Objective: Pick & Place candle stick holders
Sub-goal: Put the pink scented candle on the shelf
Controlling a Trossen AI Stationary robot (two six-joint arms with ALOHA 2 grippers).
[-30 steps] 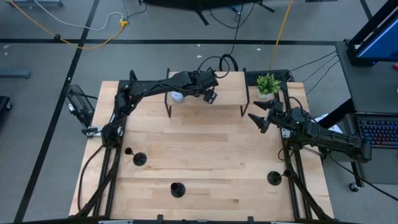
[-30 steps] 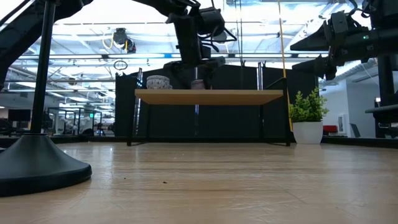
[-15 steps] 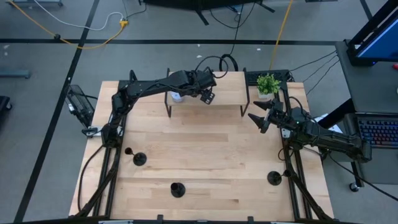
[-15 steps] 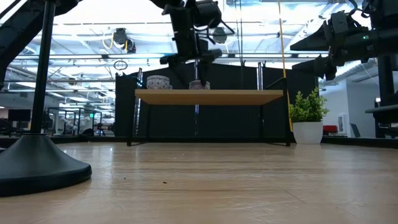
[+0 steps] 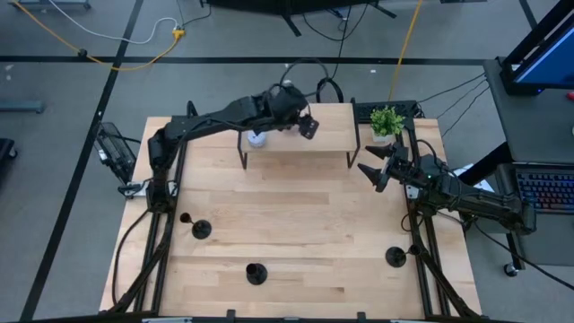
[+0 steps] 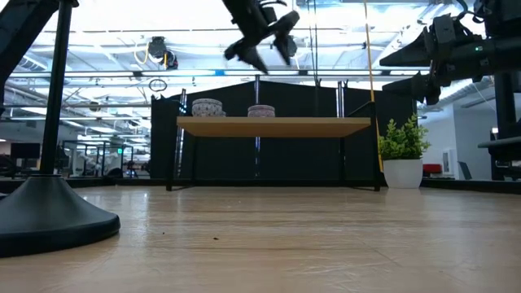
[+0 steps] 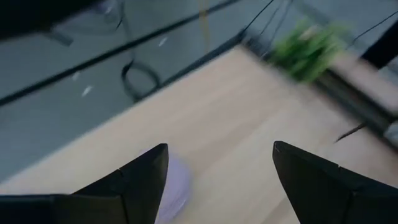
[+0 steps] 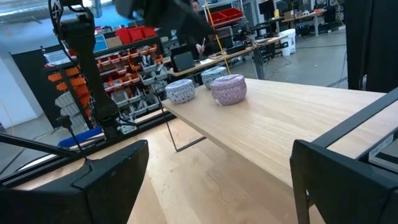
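Note:
Three black candle stick holders stand on their disc bases on the table's near half: one at the left (image 5: 201, 230), one at the near middle (image 5: 256, 274), one at the right (image 5: 395, 257). The nearest one looms at the left of the low view (image 6: 49, 203). My left gripper (image 5: 308, 127) hangs open high above the raised shelf (image 6: 277, 126), holding nothing; its fingers frame a lilac tin (image 7: 174, 190) on the shelf. My right gripper (image 5: 372, 170) waits open at the table's right, pointing level toward the shelf.
Round tins sit on the shelf: a white one (image 5: 256, 137), a lilac one and another behind (image 8: 214, 74). A potted plant (image 5: 386, 119) stands at the far right corner. Bare wood (image 5: 296, 215) lies between shelf and holders.
My left gripper has risen from around the lilac tin to well above the shelf and has tipped up nearer to level. The tin stays on the shelf.

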